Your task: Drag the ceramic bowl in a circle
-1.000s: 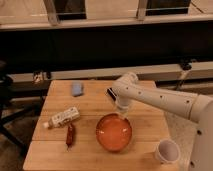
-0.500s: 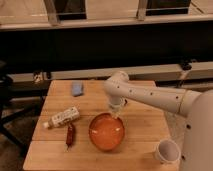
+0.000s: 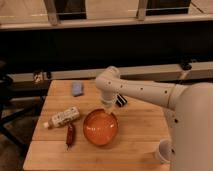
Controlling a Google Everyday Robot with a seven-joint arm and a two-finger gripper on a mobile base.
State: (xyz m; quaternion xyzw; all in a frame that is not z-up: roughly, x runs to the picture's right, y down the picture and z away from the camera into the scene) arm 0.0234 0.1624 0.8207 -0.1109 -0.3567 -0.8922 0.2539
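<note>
**Pincer at the far rim of the ceramic bowl**

I am reaching my white arm [image 3: 145, 92] over the wooden counter [image 3: 137, 145] from the right of the ceramic bowl [image 3: 100, 129]. The arm is bending at a joint above the bowl's far side and pointing my pincer [image 3: 107, 106] straight down. The pincer is at the bowl's far rim, slightly right of the rim's middle, and appears to be touching it. It is shut, but whether it is pinching the rim, I cannot tell. The bowl is sitting upright, wide and shallow, its glossy orange-red inside facing up. It is lying near the middle of the counter, a little toward the near edge.

Left of the bowl, a pale bottle [image 3: 61, 118] is lying on its side, its cap end pointing away from the bowl. Near the bowl's left rim but apart from it, a small dark red item [image 3: 70, 135] is lying lengthwise. Beyond the bowl and to its left, a flat blue item [image 3: 76, 88] is resting toward the counter's far edge. Just beyond the bowl's right side, beside my pincer, a small dark object [image 3: 121, 101] is showing, and I cannot tell what it is. Well to the right of the bowl, a white cup [image 3: 161, 150] is standing, partly hidden by my own body [image 3: 195, 130].
</note>
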